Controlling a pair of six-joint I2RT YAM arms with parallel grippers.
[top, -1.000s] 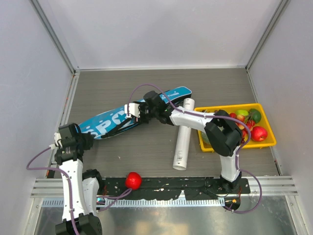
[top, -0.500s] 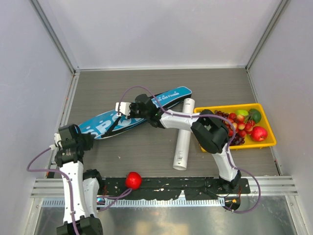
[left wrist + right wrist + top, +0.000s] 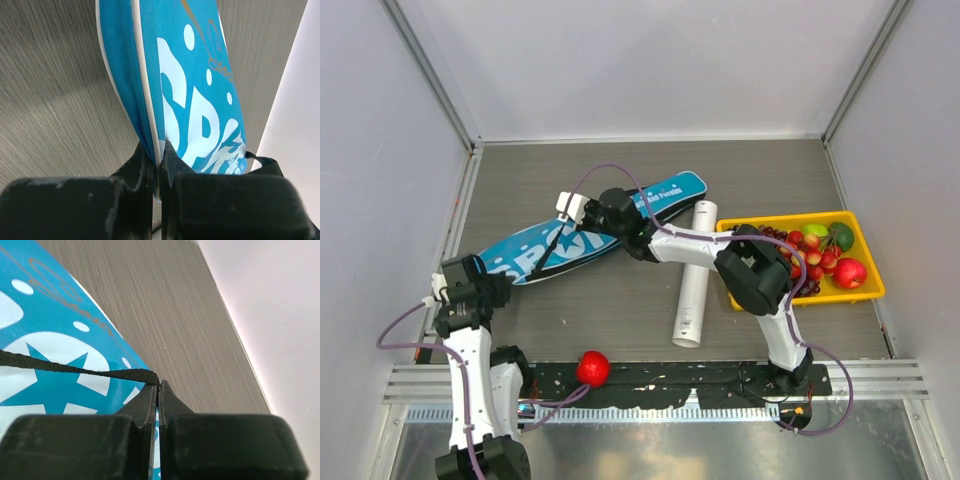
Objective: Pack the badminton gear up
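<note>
Left wrist is showing the left hand (image 3: 157,150) pinching the seam of the seemingly limp bag (image 3: 200,90); right hand (image 3: 158,390) is clamping its strap (image 3: 75,369).

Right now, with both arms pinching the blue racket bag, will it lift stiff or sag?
Probably sags: the blue racket bag looks like thin fabric, its edge pinched flat between the left fingers. The right fingers grip the black strap above the bag, so the strap may pull taut first. Held at two spots, the span between likely droops.
</note>
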